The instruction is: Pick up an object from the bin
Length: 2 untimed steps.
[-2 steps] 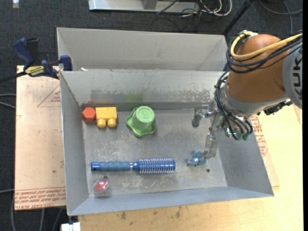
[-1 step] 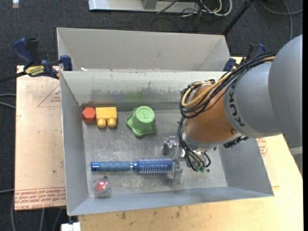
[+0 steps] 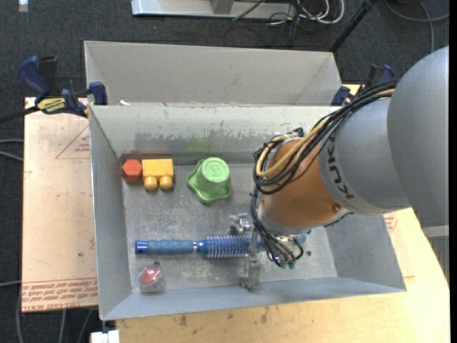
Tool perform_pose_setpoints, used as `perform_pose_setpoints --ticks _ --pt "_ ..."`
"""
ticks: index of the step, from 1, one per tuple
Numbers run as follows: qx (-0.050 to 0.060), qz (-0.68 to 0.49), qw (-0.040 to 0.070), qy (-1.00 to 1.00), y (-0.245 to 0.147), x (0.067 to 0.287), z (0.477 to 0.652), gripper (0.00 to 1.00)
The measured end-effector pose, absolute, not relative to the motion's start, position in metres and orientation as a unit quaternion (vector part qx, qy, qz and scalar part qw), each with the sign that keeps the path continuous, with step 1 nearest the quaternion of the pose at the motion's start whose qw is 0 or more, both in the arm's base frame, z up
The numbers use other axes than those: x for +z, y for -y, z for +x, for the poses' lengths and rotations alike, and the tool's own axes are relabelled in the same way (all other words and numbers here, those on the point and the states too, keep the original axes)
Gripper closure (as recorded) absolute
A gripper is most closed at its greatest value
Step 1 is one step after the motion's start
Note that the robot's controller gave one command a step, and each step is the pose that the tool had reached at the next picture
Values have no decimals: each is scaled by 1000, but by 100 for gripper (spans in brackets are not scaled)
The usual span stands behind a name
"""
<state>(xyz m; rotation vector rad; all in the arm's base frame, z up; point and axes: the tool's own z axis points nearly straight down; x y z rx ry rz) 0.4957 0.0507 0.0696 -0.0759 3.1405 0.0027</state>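
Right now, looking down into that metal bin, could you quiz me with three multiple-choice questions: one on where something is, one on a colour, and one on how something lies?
1. Where is the hand?
A) over the yellow block
B) at the bristle end of the blue brush
C) by the red block

2. What colour is the cup?
A) green
B) white
C) black

3. How does the blue brush lie?
A) standing upright
B) flat on the floor of the bin
C) propped against the cup

Answers:
1 B: the hand is down at the brush's bristled right end.
2 A: the cup is plainly green.
3 B: the handle and head both lie along the floor.
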Motion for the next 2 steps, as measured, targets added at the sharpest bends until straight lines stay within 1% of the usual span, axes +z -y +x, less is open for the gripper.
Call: perform_pose_setpoints --ticks 1,2 --pt "0 -24 -1 -1000 -50 69 496 100" --pt "0 -55 5 -998 -46 229 502 100"
